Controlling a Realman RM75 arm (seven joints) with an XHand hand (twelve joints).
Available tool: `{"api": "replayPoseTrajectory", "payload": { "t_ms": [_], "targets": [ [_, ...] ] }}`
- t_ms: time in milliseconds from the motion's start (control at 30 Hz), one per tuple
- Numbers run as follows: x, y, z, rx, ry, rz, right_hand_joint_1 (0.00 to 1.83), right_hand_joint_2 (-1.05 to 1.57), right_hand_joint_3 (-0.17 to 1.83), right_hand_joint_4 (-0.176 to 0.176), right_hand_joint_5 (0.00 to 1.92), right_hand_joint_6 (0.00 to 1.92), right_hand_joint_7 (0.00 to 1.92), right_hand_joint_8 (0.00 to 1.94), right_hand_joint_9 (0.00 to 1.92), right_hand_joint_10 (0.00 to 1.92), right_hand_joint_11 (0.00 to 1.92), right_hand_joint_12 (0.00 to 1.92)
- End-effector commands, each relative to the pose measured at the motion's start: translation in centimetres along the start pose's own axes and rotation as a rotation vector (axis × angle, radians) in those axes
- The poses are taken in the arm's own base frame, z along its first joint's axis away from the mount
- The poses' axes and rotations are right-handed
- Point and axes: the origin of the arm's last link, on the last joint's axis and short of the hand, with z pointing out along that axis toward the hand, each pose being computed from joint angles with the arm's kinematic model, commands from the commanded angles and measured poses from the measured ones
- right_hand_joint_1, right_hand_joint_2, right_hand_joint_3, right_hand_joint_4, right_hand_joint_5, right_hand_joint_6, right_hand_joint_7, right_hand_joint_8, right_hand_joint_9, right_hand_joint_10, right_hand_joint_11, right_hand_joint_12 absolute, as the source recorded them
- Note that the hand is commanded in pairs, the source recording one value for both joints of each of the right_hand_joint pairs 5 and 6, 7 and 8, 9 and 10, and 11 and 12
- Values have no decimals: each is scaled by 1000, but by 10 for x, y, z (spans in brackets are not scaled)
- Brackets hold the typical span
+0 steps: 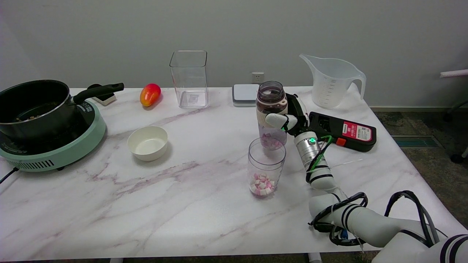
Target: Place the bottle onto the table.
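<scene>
head view, looking down and across a white marble-patterned table (175, 204). the robot's right arm reaches in from the lower right, and its right hand (289, 118) is wrapped around the middle of a clear, lidless bottle (271, 109), fingers (275, 119) curling across the front. the bottle stands upright and holds a few pink and white cubes at its bottom. its base is hidden behind a clear cup (266, 171) standing just in front, which also holds pink and white cubes, so it cannot be told for certain whether the bottle rests on the table or hangs just above it.

elsewhere: a black pot (34, 106) on a pale green cooker (55, 149) at far left, a white bowl (147, 142), a red-and-yellow mango (150, 94), a tall clear square container (189, 78), a small grey-and-white scale (245, 95), a translucent measuring jug (331, 80), and a black device with a red label (343, 131) right of the hand.

judgement: the bottle looks at or very near table level, upright and steady. what seems next is to keep the fingers closed and carry it away without tipping it or the cup.
</scene>
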Motion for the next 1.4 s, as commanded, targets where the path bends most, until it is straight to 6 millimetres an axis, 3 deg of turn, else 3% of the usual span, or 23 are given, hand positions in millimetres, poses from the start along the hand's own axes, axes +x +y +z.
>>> {"api": "replayPoseTrajectory", "payload": {
  "t_ms": [33,367,1400],
  "targets": [
    [-11,-1,-16,69,64,-142,1121,1545,417,0,1920,1920,1920,1920,1684,1684,1505,1505],
    [-7,-2,-12,69,99,-119,1110,1571,366,0,1920,1920,1920,1920,1690,1690,1509,1509],
    [28,7,-26,7,153,-15,1132,1475,411,0,1920,1920,1920,1920,1651,1651,1471,1471]
  ]
}}
